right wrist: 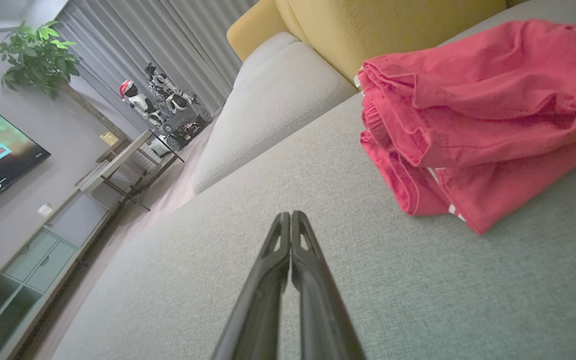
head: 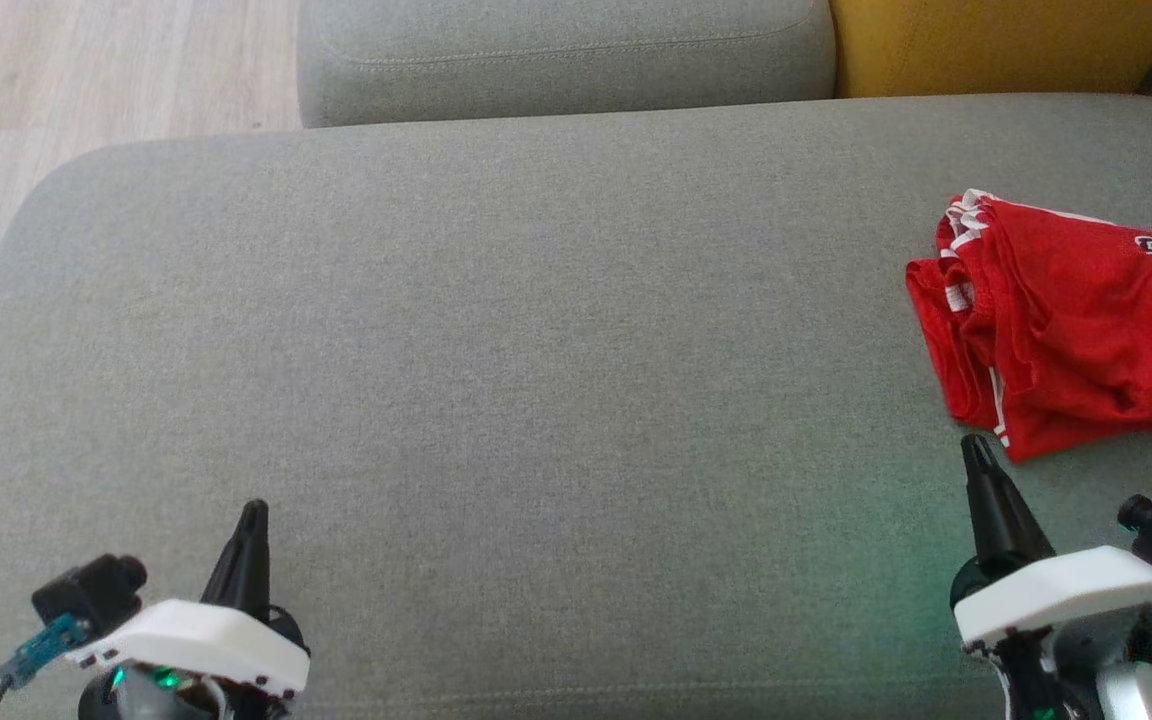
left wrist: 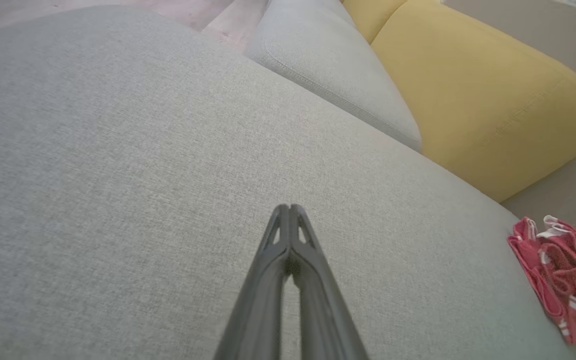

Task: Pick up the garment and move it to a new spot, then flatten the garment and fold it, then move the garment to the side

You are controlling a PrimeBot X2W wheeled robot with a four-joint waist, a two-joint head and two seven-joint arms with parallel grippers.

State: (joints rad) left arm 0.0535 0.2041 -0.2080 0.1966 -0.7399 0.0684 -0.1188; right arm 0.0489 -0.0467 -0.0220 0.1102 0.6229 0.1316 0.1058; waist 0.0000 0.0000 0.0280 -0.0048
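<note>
The red sports garment (head: 1066, 330), trimmed in white and carrying dark lettering along one hem, lay in a loosely folded bundle at the far right side of the grey seat cushion (head: 536, 350), part of it running off the head view's right edge.

The left gripper (head: 254, 512) hung low over the cushion's near left corner. Its white wrist housing was tilted, and its dark fingers were pressed tightly together on nothing, pointing across the bare fabric towards the cushion's back edge. In the left wrist view the same gripper (left wrist: 289, 207) showed its tips meeting above the weave, with the garment (left wrist: 563, 280) well apart at the cushion's right side.

The right gripper (head: 976, 445) stood over the cushion's near right corner, likewise clenched and empty. Its tip was just beside the bundle's nearest corner; whether it touched the cloth could not be told. The right wrist view had the gripper (right wrist: 290, 215) above the cushion with the garment (right wrist: 483, 115) lying close by.
</note>
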